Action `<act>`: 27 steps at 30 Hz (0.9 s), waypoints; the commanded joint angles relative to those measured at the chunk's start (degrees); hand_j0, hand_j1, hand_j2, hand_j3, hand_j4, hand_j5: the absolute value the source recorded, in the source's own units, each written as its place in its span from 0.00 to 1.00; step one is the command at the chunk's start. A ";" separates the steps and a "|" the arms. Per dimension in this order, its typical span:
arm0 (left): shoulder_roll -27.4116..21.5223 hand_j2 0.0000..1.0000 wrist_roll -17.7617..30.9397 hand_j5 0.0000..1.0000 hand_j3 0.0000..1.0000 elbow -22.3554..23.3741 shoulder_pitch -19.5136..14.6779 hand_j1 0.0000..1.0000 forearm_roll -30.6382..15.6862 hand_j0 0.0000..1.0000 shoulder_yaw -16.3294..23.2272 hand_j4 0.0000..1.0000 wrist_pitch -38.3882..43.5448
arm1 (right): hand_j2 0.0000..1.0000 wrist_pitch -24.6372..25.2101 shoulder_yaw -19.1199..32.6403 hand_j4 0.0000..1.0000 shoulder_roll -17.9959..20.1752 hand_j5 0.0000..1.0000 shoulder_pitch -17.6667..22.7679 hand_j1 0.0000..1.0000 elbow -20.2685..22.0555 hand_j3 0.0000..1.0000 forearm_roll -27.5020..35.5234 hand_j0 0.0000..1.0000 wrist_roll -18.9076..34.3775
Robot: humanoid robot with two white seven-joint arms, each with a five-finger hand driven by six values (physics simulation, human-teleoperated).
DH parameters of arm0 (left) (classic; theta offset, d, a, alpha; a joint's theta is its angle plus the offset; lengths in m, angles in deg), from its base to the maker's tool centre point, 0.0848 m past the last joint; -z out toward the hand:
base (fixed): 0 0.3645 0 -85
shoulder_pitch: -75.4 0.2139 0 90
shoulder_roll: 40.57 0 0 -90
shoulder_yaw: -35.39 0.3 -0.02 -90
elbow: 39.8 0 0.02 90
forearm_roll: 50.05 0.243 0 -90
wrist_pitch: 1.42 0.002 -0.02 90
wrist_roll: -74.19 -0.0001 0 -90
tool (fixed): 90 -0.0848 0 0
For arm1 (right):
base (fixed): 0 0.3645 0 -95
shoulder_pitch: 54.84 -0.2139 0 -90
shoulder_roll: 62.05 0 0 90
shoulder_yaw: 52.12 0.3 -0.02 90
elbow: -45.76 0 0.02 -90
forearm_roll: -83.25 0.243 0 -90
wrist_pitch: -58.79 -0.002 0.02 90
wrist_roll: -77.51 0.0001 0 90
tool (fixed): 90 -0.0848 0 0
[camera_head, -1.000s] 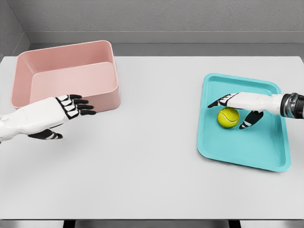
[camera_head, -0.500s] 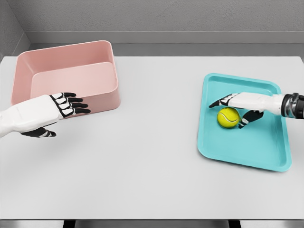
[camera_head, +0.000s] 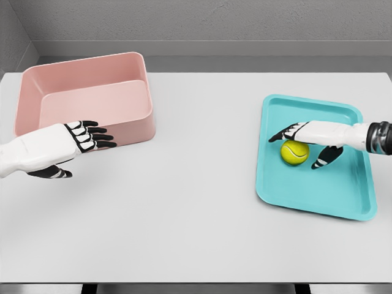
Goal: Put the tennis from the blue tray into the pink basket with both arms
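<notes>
Tennis ball lies in blue tray, right of counter. Right hand arched over it, fingers spread, not gripping. Left hand open, empty, beside pink basket.

The basket sits at the surface's far left corner; the tray lies by its right edge, the ball on it.

Single head view, angled down, table near
</notes>
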 commanded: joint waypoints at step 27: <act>-0.08 1.00 -0.03 1.00 1.00 -0.01 0.09 1.00 -0.29 1.00 0.08 1.00 0.07 | 0.56 0.16 -1.44 0.56 -0.64 0.56 0.18 0.56 -0.88 0.56 -0.03 0.56 -0.03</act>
